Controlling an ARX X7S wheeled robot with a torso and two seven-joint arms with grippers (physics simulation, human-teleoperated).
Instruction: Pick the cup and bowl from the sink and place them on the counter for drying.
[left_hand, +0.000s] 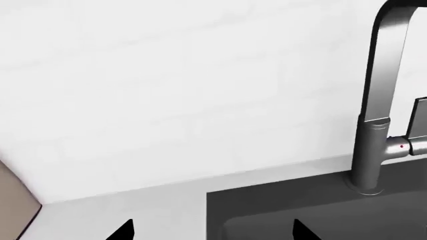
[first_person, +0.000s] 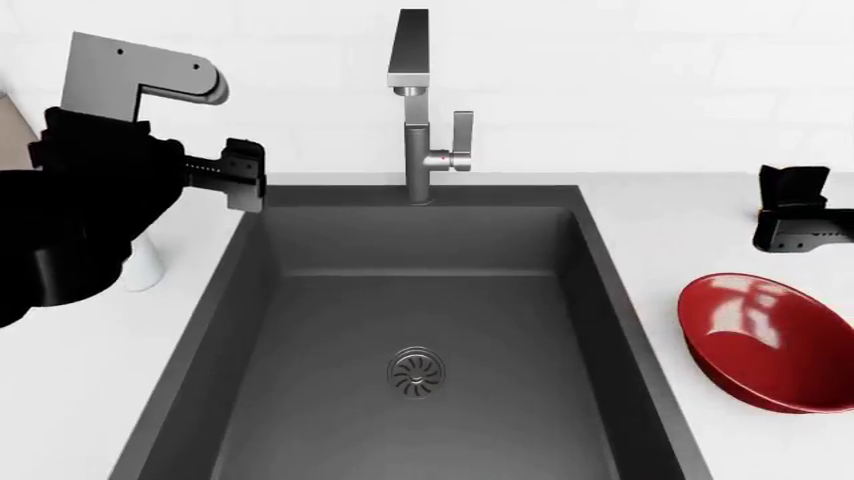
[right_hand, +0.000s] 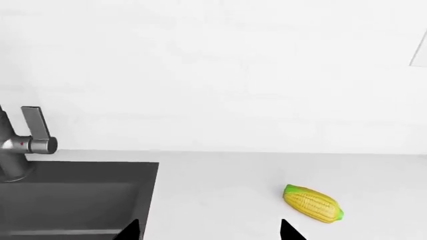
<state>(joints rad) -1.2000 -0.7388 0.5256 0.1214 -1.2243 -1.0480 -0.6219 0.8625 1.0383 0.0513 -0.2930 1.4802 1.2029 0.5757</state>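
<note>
Head view, from the left: the cup (first_person: 142, 268) stands upright on the counter (first_person: 80, 380) left of the sink (first_person: 414, 330), mostly hidden behind the left arm's black bulk, so whether it touches the arm cannot be told. The left gripper (first_person: 238, 172) is raised above the sink's far-left corner, pointing right toward the faucet (first_person: 418, 110), its fingers apart and holding nothing; in the left wrist view only two dark fingertips (left_hand: 123, 231) show at the edge, well separated, with counter and sink rim between them. The cup lies nearer and left of those fingers, behind them rather than ahead. The sink itself holds only its drain (first_person: 415, 371). Right of the sink, the bowl (first_person: 767, 340) rests on the counter, upright with its mouth turned up. The right gripper (first_person: 795, 208) hovers farther back than the bowl, apart from it and empty, its fingers spread in the right wrist view, looking toward a corn cob (right_hand: 313, 203) lying on the counter. Both pieces appear out of the sink, so the task looks about done
</note>
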